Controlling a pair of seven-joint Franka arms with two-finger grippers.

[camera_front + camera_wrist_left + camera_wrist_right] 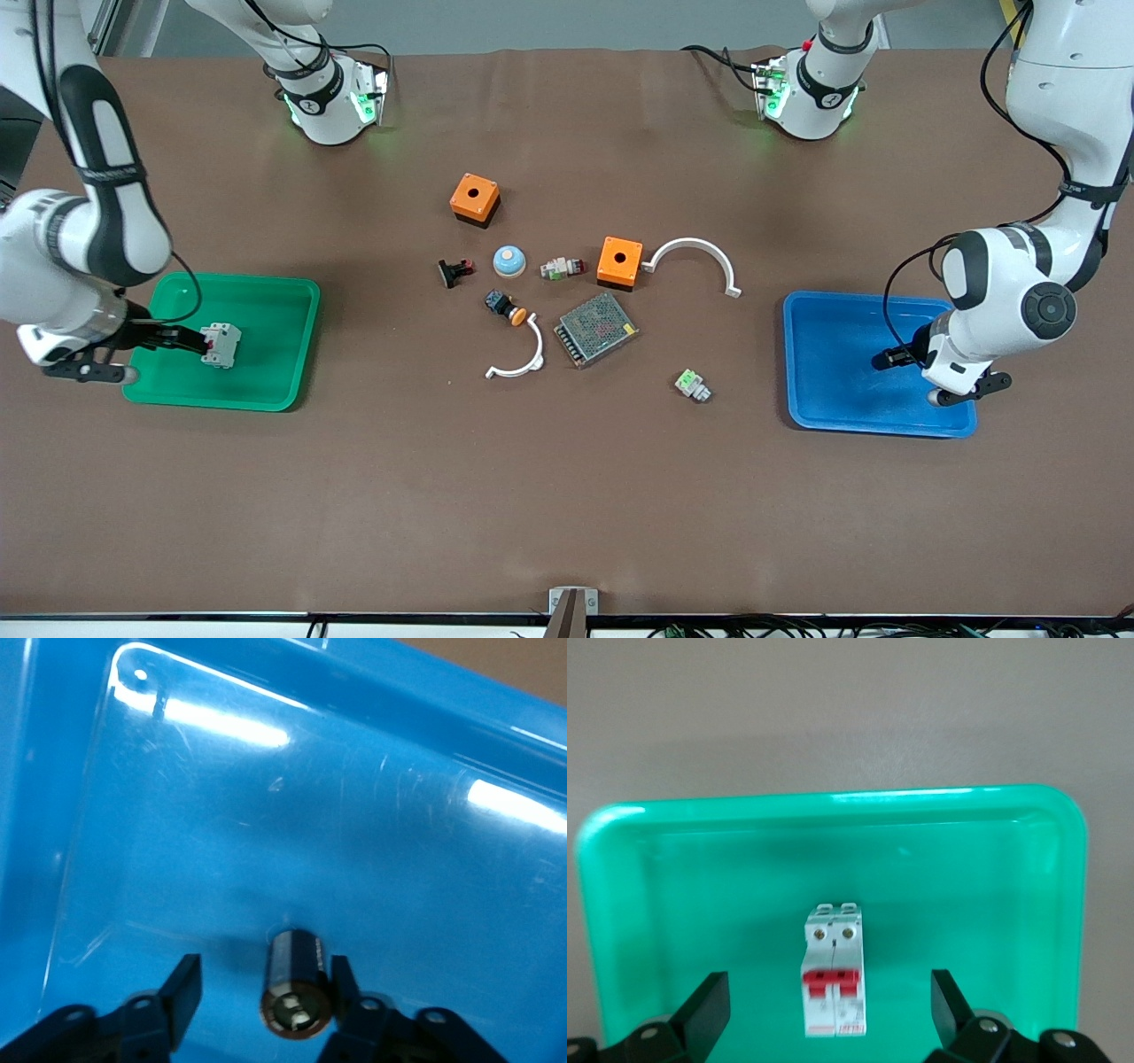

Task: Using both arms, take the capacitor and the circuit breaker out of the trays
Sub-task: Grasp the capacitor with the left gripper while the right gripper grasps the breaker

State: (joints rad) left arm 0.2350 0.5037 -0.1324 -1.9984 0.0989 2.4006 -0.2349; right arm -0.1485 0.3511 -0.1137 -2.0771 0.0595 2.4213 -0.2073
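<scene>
The breaker [221,345], a white-grey block with a red lever, lies in the green tray [266,310] at the right arm's end of the table. My right gripper [188,340] is well above the tray, open, with the breaker [834,983] lying free below its fingers [709,1005]. The capacitor [297,981], a small black cylinder, stands on its end in the blue tray [266,815]. My left gripper [261,997] is open around it, one finger [344,988] against it. In the front view my left gripper [895,358] is low over the blue tray [833,337] and hides the capacitor.
Between the trays lie two orange boxes [475,198] [619,261], a blue-domed button [509,260], an orange-capped push button [505,307], a mesh-covered metal box [596,329], two white curved pieces [694,257] [518,359] and small grey-green blocks [692,385] [563,268].
</scene>
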